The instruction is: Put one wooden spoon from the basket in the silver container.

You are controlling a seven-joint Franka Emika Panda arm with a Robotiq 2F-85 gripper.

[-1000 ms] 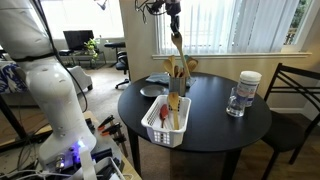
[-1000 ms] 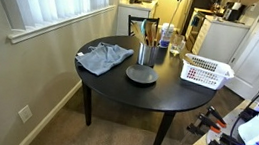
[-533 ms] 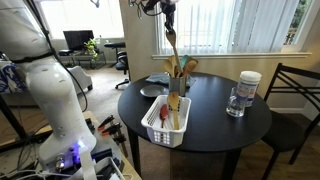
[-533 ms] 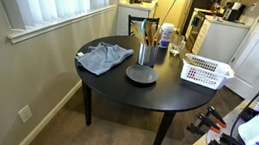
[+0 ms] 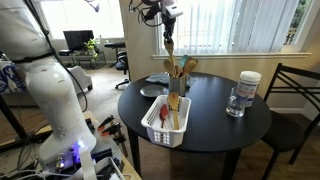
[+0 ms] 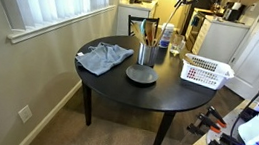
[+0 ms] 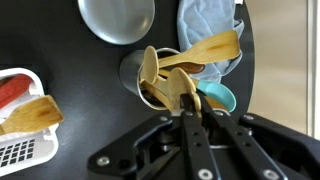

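My gripper (image 5: 168, 14) is high above the table, shut on a pale wooden spoon (image 5: 168, 44) that slants down with its handle end inside the silver container (image 5: 176, 84). The container holds several darker wooden spoons. In the wrist view the fingers (image 7: 188, 125) pinch the spoon's head (image 7: 186, 93), and its handle points down into the container. The white basket (image 5: 163, 128) stands at the table's near edge, with another wooden spoon (image 7: 32, 114) in it. The container (image 6: 146, 56) and the basket (image 6: 206, 71) also show in an exterior view.
A white jar with a white lid (image 5: 243, 92) stands on the round black table (image 5: 215, 125). A grey plate (image 6: 140, 75) and a blue cloth (image 6: 104, 56) lie beside the container. A chair (image 5: 298, 92) stands by the table.
The gripper and the hanging spoon have shifted a little to the left in the exterior view, moving down, the spoon's handle going into the container. Nothing else moved.
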